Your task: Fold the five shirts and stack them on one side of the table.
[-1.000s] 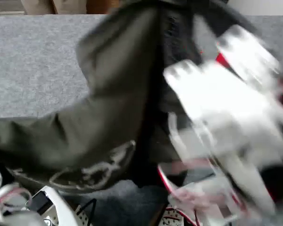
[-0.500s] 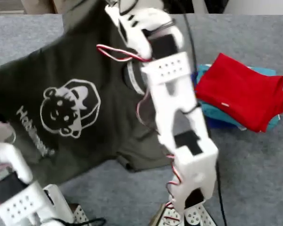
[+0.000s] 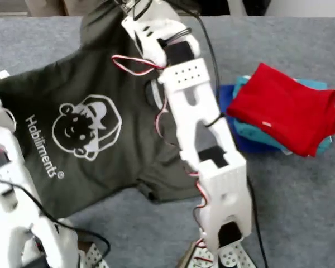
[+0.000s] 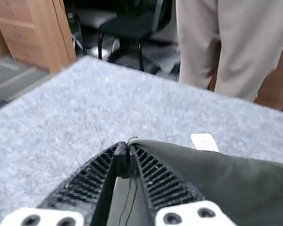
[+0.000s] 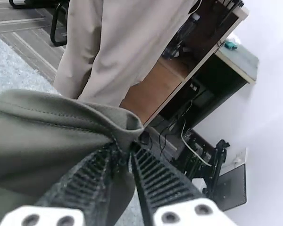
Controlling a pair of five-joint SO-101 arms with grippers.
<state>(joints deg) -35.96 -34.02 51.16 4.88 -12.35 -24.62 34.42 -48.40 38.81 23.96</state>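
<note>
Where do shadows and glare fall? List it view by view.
High view: even light, no glare on the white arm or the olive shirt, shadows faint. Left wrist view: diffuse light on the table; the left gripper, shut on the olive shirt, is shaded. Right wrist view: pale wall brightest, desk recess in deep shadow.

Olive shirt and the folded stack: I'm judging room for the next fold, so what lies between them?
In the high view, the right arm stretches across between the olive shirt and the folded stack; beside it, bare grey table.
</note>
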